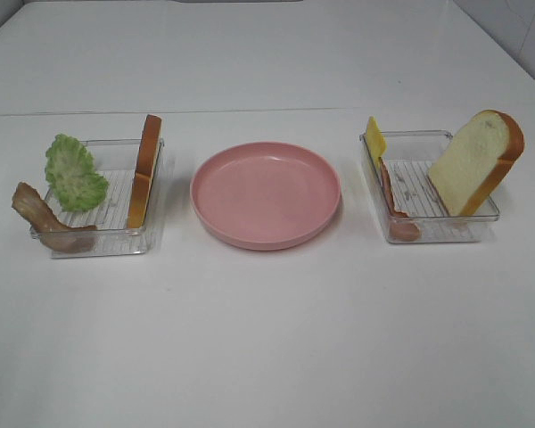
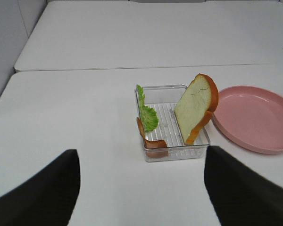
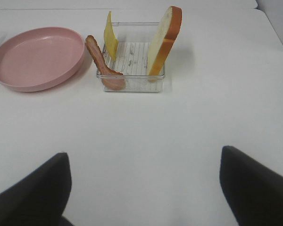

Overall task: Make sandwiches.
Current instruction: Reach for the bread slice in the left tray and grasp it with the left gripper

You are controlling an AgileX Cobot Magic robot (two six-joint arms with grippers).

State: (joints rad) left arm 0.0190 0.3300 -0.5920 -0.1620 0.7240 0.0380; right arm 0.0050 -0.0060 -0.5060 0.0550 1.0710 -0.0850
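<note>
No assembled sandwich shows; the parts lie apart in two trays. The left tray (image 1: pixel 116 143) holds green lettuce (image 1: pixel 74 174), a brown bacon strip (image 1: pixel 45 218) and a bread slice (image 1: pixel 144 169) on edge. Yellow cheese (image 1: pixel 375 141), pink ham (image 1: pixel 395 201) and a leaning bread slice (image 1: pixel 477 160) sit in the right tray (image 1: pixel 419 135). My left gripper (image 2: pixel 141 151) is open, short of its tray (image 2: pixel 160 88) with bread (image 2: pixel 197 106) and lettuce (image 2: pixel 147 115). My right gripper (image 3: pixel 145 153) is open, well back from its tray (image 3: pixel 132 87). Neither shows in the high view.
A round pink plate (image 1: pixel 266 241) with nothing on it stands between the two trays; it also shows in the wrist views, plate (image 2: pixel 245 146) and plate (image 3: pixel 33 86). A seam crosses the white table behind the trays.
</note>
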